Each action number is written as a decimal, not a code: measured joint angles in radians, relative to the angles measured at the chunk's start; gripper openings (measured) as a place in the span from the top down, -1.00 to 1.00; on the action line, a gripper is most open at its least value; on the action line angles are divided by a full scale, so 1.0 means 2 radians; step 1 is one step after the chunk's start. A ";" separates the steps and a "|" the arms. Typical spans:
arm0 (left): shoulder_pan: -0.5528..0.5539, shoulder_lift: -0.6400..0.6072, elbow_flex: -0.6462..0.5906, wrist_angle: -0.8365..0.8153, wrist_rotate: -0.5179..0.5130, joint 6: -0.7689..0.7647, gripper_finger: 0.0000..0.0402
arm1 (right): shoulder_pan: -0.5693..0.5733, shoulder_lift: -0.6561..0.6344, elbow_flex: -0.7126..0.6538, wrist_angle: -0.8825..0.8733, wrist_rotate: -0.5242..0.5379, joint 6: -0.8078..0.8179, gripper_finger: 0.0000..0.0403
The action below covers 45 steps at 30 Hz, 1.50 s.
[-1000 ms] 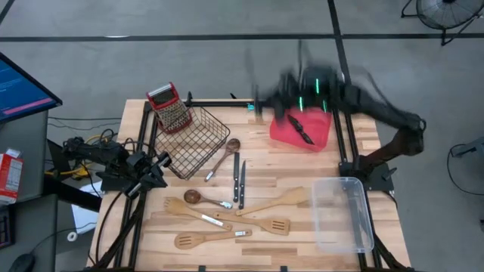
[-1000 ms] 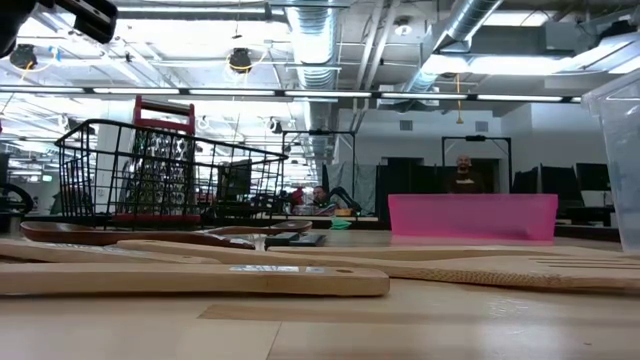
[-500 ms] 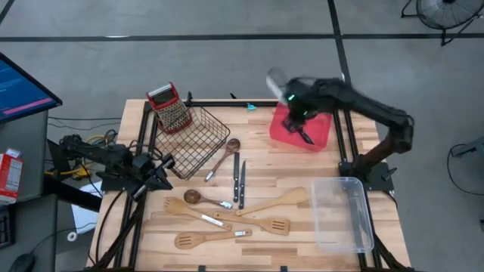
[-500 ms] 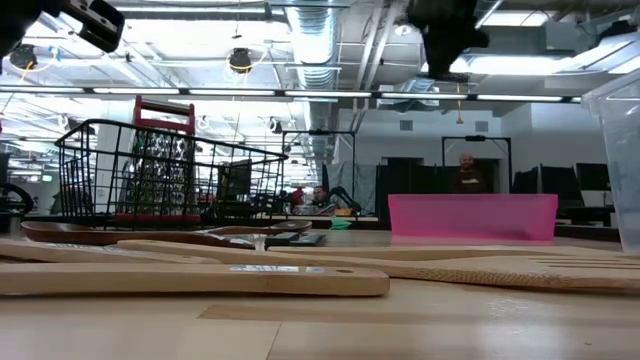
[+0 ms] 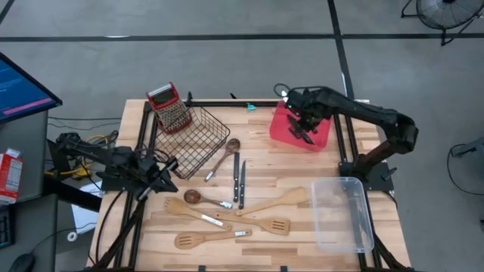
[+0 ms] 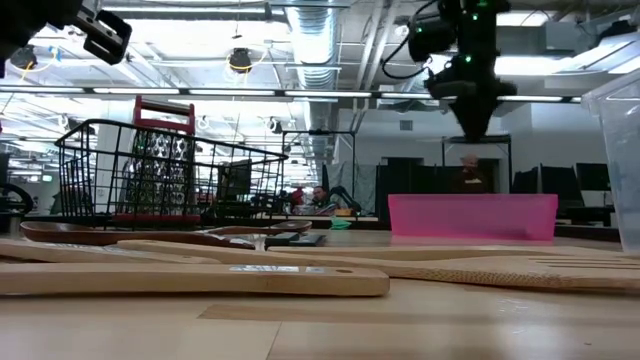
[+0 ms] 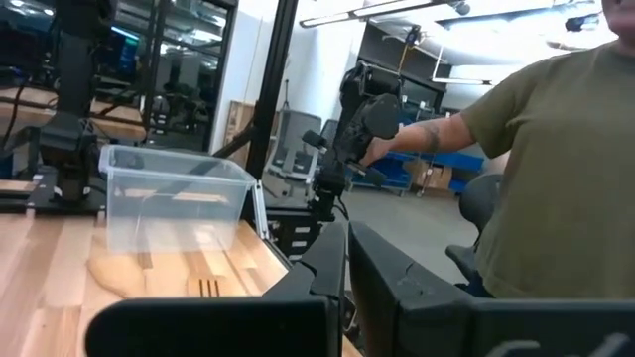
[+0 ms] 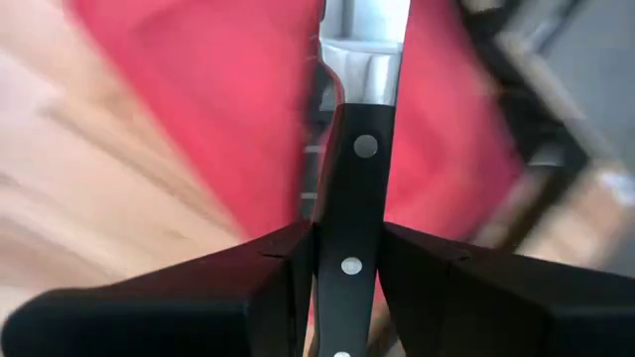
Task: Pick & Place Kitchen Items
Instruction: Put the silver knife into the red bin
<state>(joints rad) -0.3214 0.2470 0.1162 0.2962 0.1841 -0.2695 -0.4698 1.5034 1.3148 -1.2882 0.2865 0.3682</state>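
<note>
My right gripper (image 5: pixel 301 117) hangs over the red tray (image 5: pixel 321 136) at the table's far right, pointing down and shut on a black-handled knife (image 8: pixel 354 198). In the low view it (image 6: pixel 472 128) stands above the tray's wall (image 6: pixel 472 216). Another dark utensil (image 5: pixel 305 137) lies flat in the tray. On the wood lie two knives (image 5: pixel 239 180), a wooden spoon (image 5: pixel 221 159), a dark-bowled spoon (image 5: pixel 203 198) and several pale spatulas (image 5: pixel 265 214). My left gripper (image 5: pixel 169 167) waits shut at the table's left edge. My right gripper pinches the knife's black riveted handle (image 8: pixel 349 266) between its two fingers (image 8: pixel 278 268), one on each narrow edge. The knife lies across the fingers, with its steel blade (image 8: pixel 365 30) sticking out to one side. It is held roughly level over the tray and hangs clear of it.
A black wire basket (image 5: pixel 200 140) with a red-topped grater (image 5: pixel 171 108) stands at the far left. A clear plastic bin (image 5: pixel 344 214) sits at the near right. A person (image 7: pixel 556 169) stands beyond the table's right side, seen in the left wrist view.
My right gripper has come down from high over the far edge toward the red tray. It has tipped from about level to pointing steeply down, carrying the knife along.
</note>
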 joint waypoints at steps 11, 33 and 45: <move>0.000 0.020 0.000 0.003 0.000 0.000 0.99 | -0.014 0.023 -0.104 0.103 -0.043 0.011 0.54; 0.000 0.022 0.000 0.007 0.000 0.000 0.99 | -0.055 0.088 -0.123 0.101 -0.022 0.011 0.47; 0.000 0.022 0.000 0.010 0.000 0.000 0.99 | -0.056 0.108 -0.108 0.097 -0.023 -0.005 0.15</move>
<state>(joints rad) -0.3210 0.2905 0.1162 0.3172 0.1844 -0.2692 -0.5827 1.7197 1.0991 -1.0937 0.2402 0.3573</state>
